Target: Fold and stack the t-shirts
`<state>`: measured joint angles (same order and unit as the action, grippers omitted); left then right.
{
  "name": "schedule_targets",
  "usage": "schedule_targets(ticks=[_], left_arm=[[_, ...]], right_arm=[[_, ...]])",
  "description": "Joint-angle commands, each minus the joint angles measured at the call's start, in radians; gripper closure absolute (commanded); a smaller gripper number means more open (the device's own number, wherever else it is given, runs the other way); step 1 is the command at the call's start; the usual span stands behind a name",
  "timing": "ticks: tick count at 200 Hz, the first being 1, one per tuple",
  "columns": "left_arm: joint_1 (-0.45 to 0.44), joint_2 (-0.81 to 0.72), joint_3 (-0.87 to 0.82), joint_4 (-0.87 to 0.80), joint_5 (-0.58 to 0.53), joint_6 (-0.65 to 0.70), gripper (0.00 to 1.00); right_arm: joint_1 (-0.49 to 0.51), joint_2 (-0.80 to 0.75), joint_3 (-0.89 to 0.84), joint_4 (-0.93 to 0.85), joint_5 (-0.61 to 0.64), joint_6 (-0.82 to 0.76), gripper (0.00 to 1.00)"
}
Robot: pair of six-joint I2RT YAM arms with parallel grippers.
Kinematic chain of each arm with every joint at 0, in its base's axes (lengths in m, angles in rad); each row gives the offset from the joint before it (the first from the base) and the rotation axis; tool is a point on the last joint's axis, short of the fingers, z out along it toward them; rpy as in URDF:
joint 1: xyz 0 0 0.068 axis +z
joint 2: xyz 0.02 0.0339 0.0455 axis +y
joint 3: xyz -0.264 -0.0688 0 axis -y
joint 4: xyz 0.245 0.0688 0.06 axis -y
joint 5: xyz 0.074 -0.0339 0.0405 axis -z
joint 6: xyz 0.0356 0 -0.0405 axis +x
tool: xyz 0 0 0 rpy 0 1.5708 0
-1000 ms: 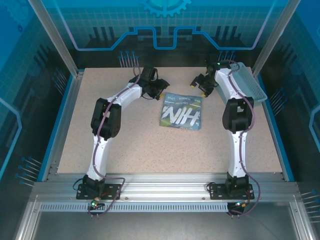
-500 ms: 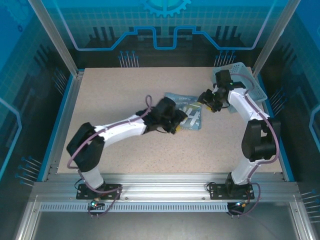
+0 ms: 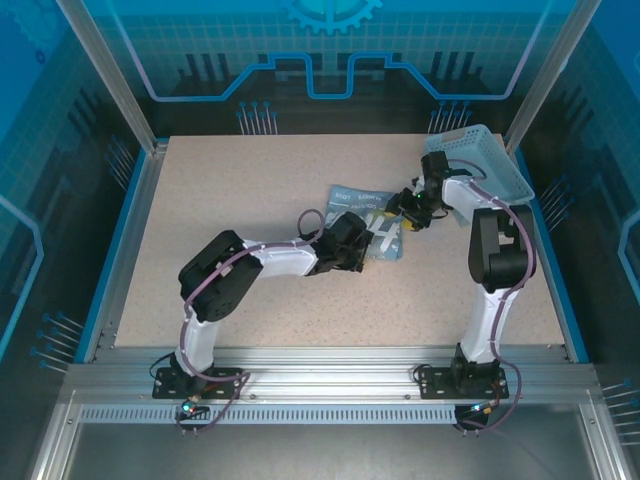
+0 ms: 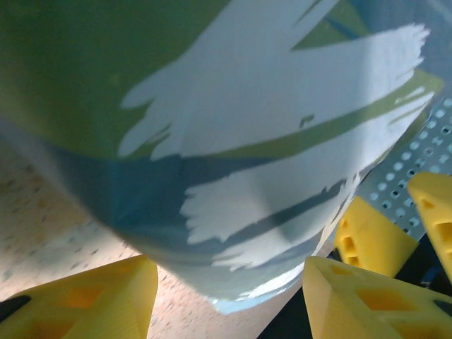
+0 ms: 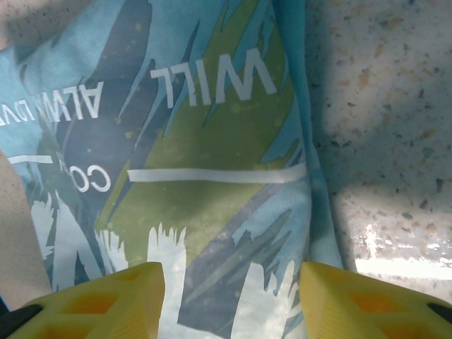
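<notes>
A pale dusty-blue soft fabric t-shirt (image 3: 385,232), folded to a small rectangle with bold white lettering and green and dark streaks on its upper face, lies on the speckled beige bench (image 3: 250,190) a little right of the middle, towards the far side. A light blue rectangular plastic mesh basket (image 3: 480,165) sits in the far right corner, near the t-shirt but apart from it

The left arm stretches low across the bench from its base, and the left pincer (image 3: 358,250) is at the t-shirt's near left part, covering it from above. In the left wrist view its yellow fingers (image 4: 92,300) stand apart, with a raised, curling edge of the t-shirt (image 4: 233,141) hanging between them; the cloth is not pinched, and I cannot tell whether either finger touches it. Two more yellow fingers (image 4: 371,236) show past that edge on the right, with the basket's perforated wall behind them

The right arm reaches up from its base at the near side, and the right pincer (image 3: 405,212) is at the t-shirt's right edge. In the right wrist view its yellow fingers (image 5: 106,300) are also apart, poised over the printed face where the word "WILL" reads upside down. A soft ridge of cloth runs along the t-shirt's edge beside bare bench
</notes>
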<state>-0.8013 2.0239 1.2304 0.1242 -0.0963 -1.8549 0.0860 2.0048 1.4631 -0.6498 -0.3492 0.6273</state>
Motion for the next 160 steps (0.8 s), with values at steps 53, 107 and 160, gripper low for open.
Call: schedule_targets(ticks=[53,107,160], left_arm=[[0.021,0.108,0.031,0.051,-0.092,-0.14,0.8],[0.146,0.106,0.028,0.055,-0.111,-0.083,1.0],[0.397,0.032,-0.058,0.069,0.011,0.15,1.0]], right_arm=[[0.01,-0.101,0.038,-0.089,0.032,-0.023,0.48],[0.029,-0.372,-0.079,-0.082,0.063,0.041,0.5],[0.058,-0.58,-0.218,-0.094,0.017,0.055,0.49]])
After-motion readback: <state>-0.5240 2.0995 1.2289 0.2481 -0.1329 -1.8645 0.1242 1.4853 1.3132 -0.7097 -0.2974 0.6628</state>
